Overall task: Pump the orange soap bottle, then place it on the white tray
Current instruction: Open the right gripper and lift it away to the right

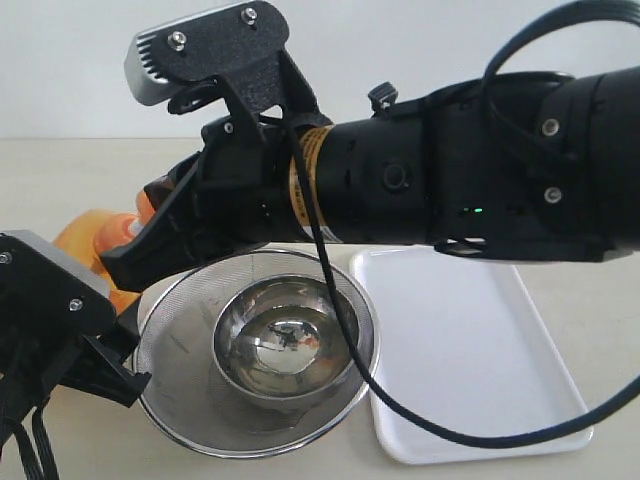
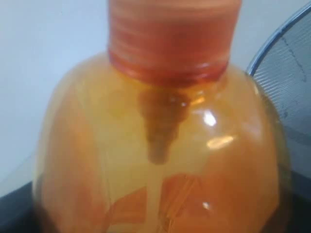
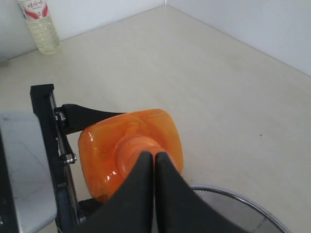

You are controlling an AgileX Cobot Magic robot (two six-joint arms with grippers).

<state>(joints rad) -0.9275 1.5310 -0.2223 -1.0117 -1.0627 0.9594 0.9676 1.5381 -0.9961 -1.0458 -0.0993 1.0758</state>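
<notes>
Foreground, exterior view: the right arm (image 1: 470, 180) spans the frame, reaching across to the left side. The right end effector (image 3: 153, 156) has both jaws pressed together into one wedge. Its tips are on top of the orange soap bottle (image 3: 155, 126), and the pump head (image 3: 133, 145) is mostly hidden beneath them.

The bottle is tilted, its top leaning to the right, at the far left of the exterior view, just beside the mesh strainer (image 1: 170, 385) that holds the steel bowl (image 1: 285, 345). Its base is out of view, so I cannot tell whether it rests on the bench (image 1: 600, 340).

The left end effector (image 3: 104, 160) is spread wide around the bottle body. One finger (image 3: 92, 112) lies along a side, which I read as a grip.

Key relation: the right tips are at the pump, but the bottle leans, so the press should follow its tilted axis, not go straight down. Pumping is judged in hand, placing not yet done.

The white tray (image 1: 470, 340) lies to the right, past the strainer. The left arm (image 1: 50, 320) holds the bottle and is the likely carrier. Risk: clipping the strainer rim.
</notes>
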